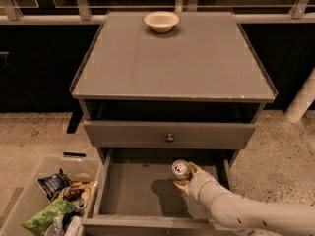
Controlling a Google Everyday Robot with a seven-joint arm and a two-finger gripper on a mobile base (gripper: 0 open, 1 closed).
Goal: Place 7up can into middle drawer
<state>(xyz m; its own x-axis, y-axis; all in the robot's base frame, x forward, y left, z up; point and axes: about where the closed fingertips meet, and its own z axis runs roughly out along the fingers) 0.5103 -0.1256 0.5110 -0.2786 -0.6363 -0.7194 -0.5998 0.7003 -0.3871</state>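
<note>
The 7up can (180, 169), silver top showing, is held in my gripper (184, 177) over the right half of the open middle drawer (133, 188). The drawer is a wide shallow grey-brown box with a bare floor; the can's shadow falls on it. My cream arm (246, 211) reaches in from the lower right. The fingers (195, 170) are closed around the can's body, which is mostly hidden by them.
A closed drawer front with a small round knob (170, 138) sits just above the open drawer. A cream bowl (161, 20) stands at the back of the cabinet top (172, 63). A clear bin (37, 195) of snack bags stands on the floor at lower left.
</note>
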